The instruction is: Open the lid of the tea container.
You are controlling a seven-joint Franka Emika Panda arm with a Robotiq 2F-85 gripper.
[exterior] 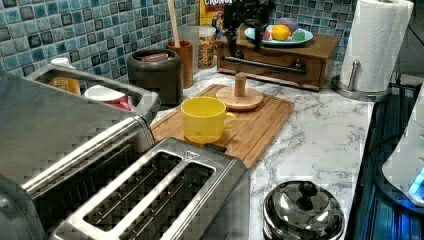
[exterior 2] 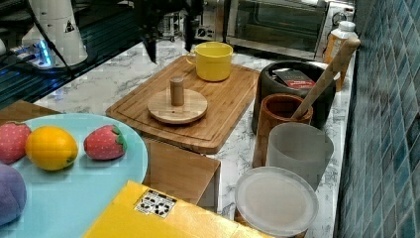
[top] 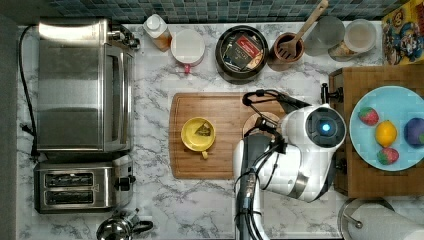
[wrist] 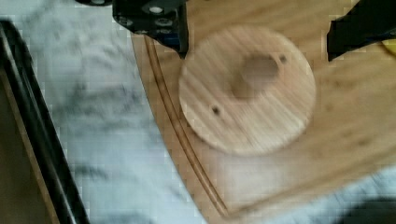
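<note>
The tea container (top: 221, 56) is a round black tin standing uncovered at the back of the counter, with dark tea packets showing inside (exterior: 155, 75) (exterior 2: 270, 85). The lid (exterior 2: 177, 106), a round wooden disc with an upright knob, lies flat on the cutting board (top: 225, 162) near its corner (exterior: 240, 98) (wrist: 247, 107). In the top view the arm hides most of the lid (top: 260, 121). My gripper (wrist: 257, 51) hangs open above the lid with nothing between its black fingers (wrist: 175, 32), clear of the knob (exterior 2: 171, 44).
A yellow cup (top: 198, 134) stands on the board. A brown pot with a wooden spoon (top: 289, 47) is beside the tin, and a white mug (top: 187, 47) on its other side. A fruit plate (top: 395, 100), toaster (top: 80, 187) and oven (top: 82, 85) flank the board.
</note>
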